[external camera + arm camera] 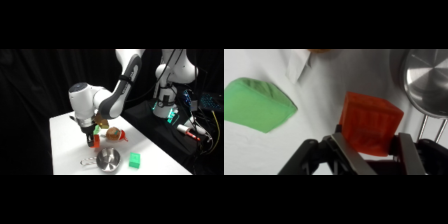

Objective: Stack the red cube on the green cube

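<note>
The red cube (369, 120) sits tilted between my gripper's (370, 139) two fingers, which press on its sides. In the side view my gripper (93, 142) hangs low over the table's middle, shut on the red cube (95, 142). The green cube (134, 160), emerald in colour, rests on the table to the right of the pan, well apart from my gripper. It is out of the wrist view.
A steel pan (109, 160) with a handle lies just in front of my gripper, and its rim shows as the pan (426, 80) in the wrist view. A grass-green block (256, 105) lies close beside the cube. A round red-brown toy (113, 134) sits behind.
</note>
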Robot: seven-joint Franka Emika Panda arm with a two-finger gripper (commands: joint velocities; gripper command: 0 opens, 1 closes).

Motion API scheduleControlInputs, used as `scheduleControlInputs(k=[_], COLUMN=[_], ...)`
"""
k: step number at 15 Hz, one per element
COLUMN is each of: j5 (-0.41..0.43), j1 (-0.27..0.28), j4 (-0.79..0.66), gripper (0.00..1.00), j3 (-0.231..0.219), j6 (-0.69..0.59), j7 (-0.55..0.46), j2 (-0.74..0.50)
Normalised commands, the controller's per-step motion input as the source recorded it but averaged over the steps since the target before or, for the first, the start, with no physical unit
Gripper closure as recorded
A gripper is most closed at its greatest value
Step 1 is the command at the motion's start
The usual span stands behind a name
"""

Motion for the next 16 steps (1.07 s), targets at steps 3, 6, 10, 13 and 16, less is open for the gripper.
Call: scheduleControlInputs(k=[3, 6, 10, 13, 16], j5=[-0.078, -0.067, -0.055, -0.095, -0.123], j1=[0.057, 0.042, 0.028, 0.047, 0.053], j4=[-0.29, -0.37, -0.42, -0.41, -0.36], gripper=[0.67, 0.67, 0.67, 0.67, 0.67], j3=[0.04, 0.06, 0.082, 0.082, 0.079], j6=[-0.16, -0.07, -0.01, 0.04, 0.08], j7=[-0.06, -0.03, -0.03, -0.03, -0.04], j2=[-0.42, -0.44, -0.43, -0.4, -0.35])
